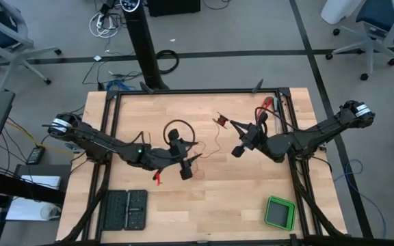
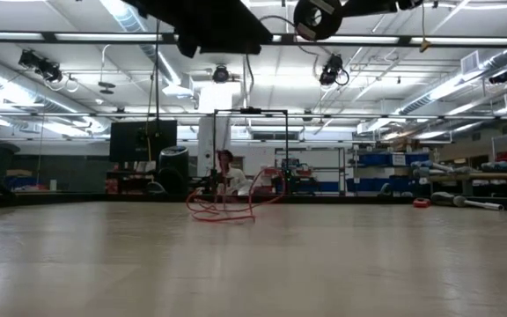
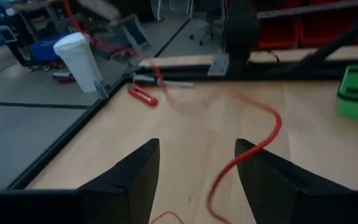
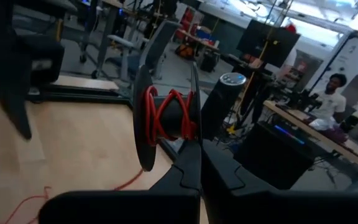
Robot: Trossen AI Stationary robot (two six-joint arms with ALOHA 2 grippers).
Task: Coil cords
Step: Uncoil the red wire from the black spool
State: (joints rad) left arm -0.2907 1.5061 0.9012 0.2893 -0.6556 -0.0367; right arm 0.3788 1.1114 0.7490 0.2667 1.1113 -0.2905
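My right pincer (image 4: 191,163) is clamped tight on the edge of a small dark spool (image 4: 166,118), held up off the surface (image 1: 211,198) so that the red wire (image 3: 253,146) can go round its core without dragging. A few turns of the wire already sit crossed over the core between the two discs. In the view from above the spool (image 1: 221,121) hangs past the tip of that pincer (image 1: 239,128), toward the far middle of the surface.

The rest of the wire is not yet wound. It trails from the spool down onto the wood, loops loosely across the middle (image 1: 207,149) and runs on toward my left arm. From table height it shows as slack red loops standing up off the surface.

My left pincer (image 3: 194,171) stands part open and holds nothing. It hovers well above the surface with the wire passing between its fingers (image 3: 132,180), so I judge it is placed to take hold of the slack and feed it to the spool. From above, it (image 1: 185,164) sits just beside a black cable loop (image 1: 176,130), which is not part of the job.

A green box (image 1: 279,212) rests near the front right corner, and a dark tray (image 1: 123,210) at the front left, both well apart from the wire.
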